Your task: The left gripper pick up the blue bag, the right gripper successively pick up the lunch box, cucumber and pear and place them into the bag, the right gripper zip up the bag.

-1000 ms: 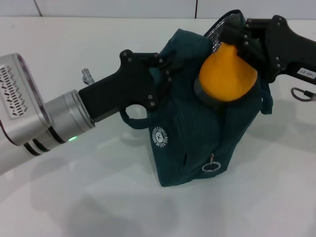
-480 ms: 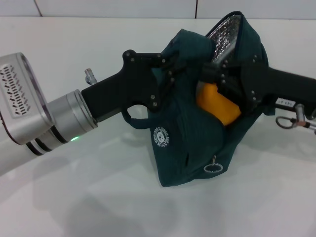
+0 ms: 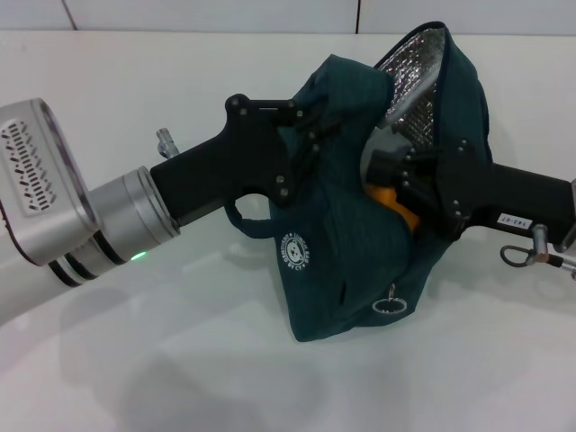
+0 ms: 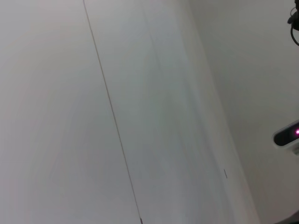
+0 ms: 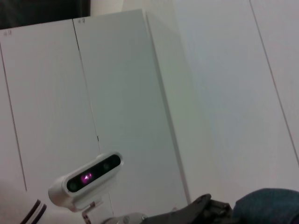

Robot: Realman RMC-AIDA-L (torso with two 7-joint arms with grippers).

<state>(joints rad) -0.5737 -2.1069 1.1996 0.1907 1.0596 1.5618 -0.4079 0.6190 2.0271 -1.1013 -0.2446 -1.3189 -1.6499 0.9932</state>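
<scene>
The blue bag (image 3: 351, 261) stands on the white table (image 3: 162, 360), its mouth open and its silver lining (image 3: 418, 76) showing. My left gripper (image 3: 301, 135) is shut on the bag's upper left rim and holds it up. My right gripper (image 3: 387, 180) reaches from the right into the open mouth, shut on the orange-yellow pear (image 3: 402, 205), which is mostly sunk inside the bag. The grey lunch box shows in the bag's mouth; the cucumber is out of view. A corner of the bag shows in the right wrist view (image 5: 271, 205).
A zipper pull ring (image 3: 387, 306) hangs on the bag's front. A metal loop (image 3: 517, 256) dangles by my right arm. The wrist views show white wall panels and a small camera unit (image 5: 86, 179).
My right gripper has moved down and left with the pear, from above the bag's mouth to inside it. The left gripper and bag have barely moved.
</scene>
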